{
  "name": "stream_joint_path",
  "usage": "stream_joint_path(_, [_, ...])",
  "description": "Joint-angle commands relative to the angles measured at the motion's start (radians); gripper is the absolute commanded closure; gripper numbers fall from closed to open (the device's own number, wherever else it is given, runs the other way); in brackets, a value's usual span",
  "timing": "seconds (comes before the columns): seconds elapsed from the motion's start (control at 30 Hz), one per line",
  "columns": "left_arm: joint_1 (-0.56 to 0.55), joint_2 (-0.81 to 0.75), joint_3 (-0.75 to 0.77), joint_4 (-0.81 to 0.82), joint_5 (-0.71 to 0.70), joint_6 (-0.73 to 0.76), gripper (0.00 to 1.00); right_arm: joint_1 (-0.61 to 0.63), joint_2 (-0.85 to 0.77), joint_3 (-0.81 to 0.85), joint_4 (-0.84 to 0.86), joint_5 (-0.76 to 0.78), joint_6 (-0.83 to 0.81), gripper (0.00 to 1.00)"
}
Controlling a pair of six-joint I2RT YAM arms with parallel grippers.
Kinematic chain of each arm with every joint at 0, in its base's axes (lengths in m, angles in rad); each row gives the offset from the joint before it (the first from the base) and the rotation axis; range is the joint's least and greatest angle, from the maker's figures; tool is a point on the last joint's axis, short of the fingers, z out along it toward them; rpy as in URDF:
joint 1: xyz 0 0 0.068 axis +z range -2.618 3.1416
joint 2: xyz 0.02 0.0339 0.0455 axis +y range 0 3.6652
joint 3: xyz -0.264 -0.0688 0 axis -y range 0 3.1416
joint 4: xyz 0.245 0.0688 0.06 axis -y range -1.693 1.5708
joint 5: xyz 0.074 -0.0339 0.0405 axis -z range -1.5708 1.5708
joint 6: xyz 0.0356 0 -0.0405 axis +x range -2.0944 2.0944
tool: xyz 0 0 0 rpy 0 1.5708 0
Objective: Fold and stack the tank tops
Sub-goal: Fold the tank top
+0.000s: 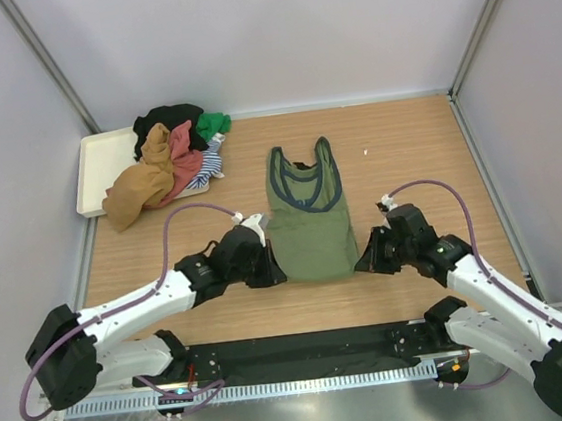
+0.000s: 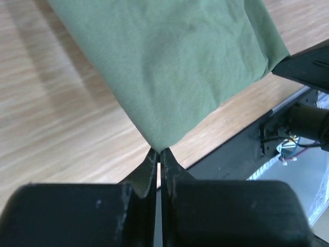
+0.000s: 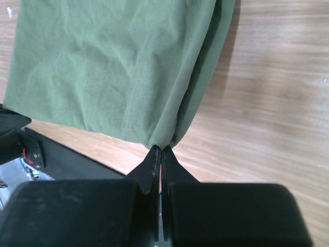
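In the overhead view both lower corners of the green tank top [image 1: 310, 230] are covered by the left gripper [image 1: 271, 266] and the right gripper [image 1: 363, 259], whose jaws cannot be seen there; each wrist view loses the top's straps and neckline past its upper edge. Up and left of the green tank top, the pile of tops [image 1: 167, 162] overlaps so much that their number cannot be told, and it hides much of the tray [image 1: 94, 170].

right gripper [image 3: 160, 150]: bottom centre, jaws pressed together on the cloth's lower corner
olive green tank top [image 3: 103, 67]: fills upper left and centre, lightly wrinkled, right edge doubled over, corner drawn to a point
table [image 3: 277, 82]: pale wood grain, right side
black strip [image 3: 72, 167]: lower left, along the table's edge
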Motion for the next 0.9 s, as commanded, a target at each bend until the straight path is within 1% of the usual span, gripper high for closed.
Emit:
stream_joint_path(0.0, [-0.051,-0.081,0.008,-0.104,-0.036,-0.043,1.0,0.005,-0.08,0.07,-0.111,-0.036,0.024,0.99])
stream_joint_path(0.13, [-0.089,-0.164,0.011,-0.159,-0.054,-0.075,1.0,0.003,-0.169,0.141,-0.173,-0.047,0.042,0.99])
stream_joint_path(0.33, [-0.15,-0.269,0.029,-0.213,-0.074,-0.118,1.0,0.005,-0.235,0.247,-0.265,-0.042,0.042,0.99])
stream_joint_path(0.47, [-0.206,-0.267,0.037,-0.211,-0.08,-0.146,1.0,0.003,-0.243,0.264,-0.294,-0.036,0.038,0.99])
stream_joint_path(0.5, [-0.216,-0.26,0.043,-0.21,-0.112,-0.152,1.0,0.003,-0.25,0.264,-0.294,-0.034,0.039,0.99])
stream_joint_path(0.63, [-0.281,-0.243,0.066,-0.204,-0.151,-0.163,1.0,0.005,-0.285,0.262,-0.28,-0.018,0.058,0.99])
stream_joint_path(0.8, [-0.309,-0.229,0.103,-0.199,-0.157,-0.167,1.0,0.003,-0.304,0.283,-0.305,0.018,0.062,0.99])
stream_joint_path(0.87, [-0.336,-0.206,0.123,-0.199,-0.162,-0.175,1.0,0.005,-0.307,0.297,-0.312,0.024,0.064,0.99])
